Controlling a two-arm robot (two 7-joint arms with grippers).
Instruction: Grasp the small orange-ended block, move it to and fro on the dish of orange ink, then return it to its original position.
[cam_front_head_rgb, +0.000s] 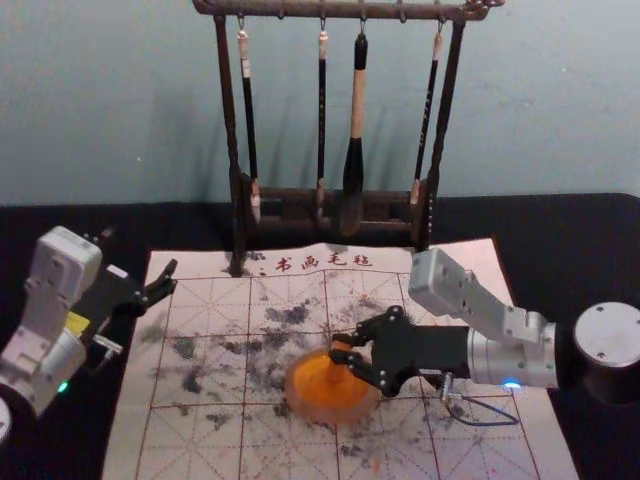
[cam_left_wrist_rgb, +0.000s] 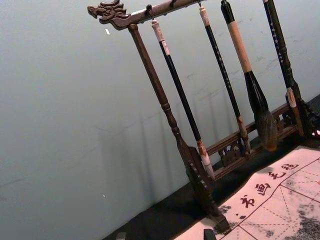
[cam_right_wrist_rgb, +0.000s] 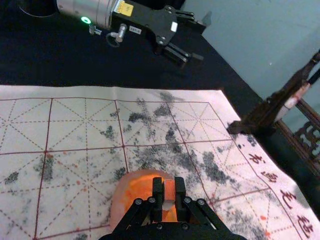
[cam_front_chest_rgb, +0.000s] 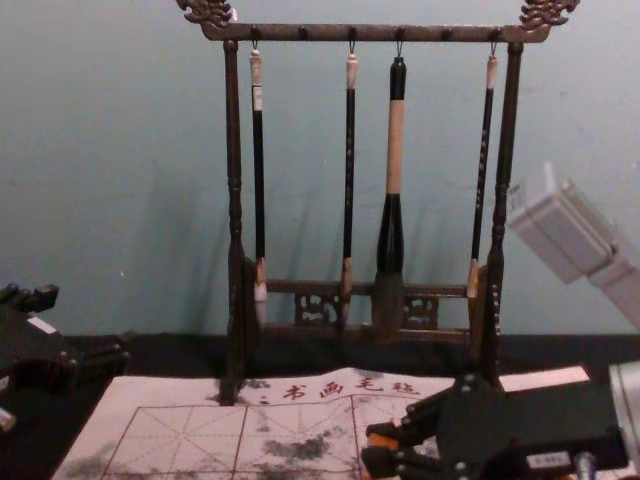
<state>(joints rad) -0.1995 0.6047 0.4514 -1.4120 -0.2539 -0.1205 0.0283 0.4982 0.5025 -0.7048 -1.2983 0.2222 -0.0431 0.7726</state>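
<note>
Right gripper (cam_front_head_rgb: 340, 349) blocks dish (cam_front_head_rgb: 320, 405); rack (cam_front_chest_rgb: 320, 33) with 4 brushes (cam_front_chest_rgb: 395, 150) bars rear; mat's (cam_front_head_rgb: 200, 440) left passable.

- Head view, upper middle of the mat (cam_front_head_rgb: 480, 262): four dark red Chinese characters (cam_front_head_rgb: 325, 262), "书画毛毡" (calligraphy and painting felt).
- The same characters: lower middle of the chest view; slanting at lower right of the left wrist view; along the lower right of the right wrist view.
- Fine characters on some hanging brushes (cam_front_chest_rgb: 349, 150), too small to read.
- White label (cam_front_chest_rgb: 548, 460) on the right gripper (cam_front_head_rgb: 345, 357), lower right of the chest view: illegible.
- White label (cam_right_wrist_rgb: 135, 30) on the left gripper (cam_front_head_rgb: 170, 278), upper middle of the right wrist view: illegible.
</note>
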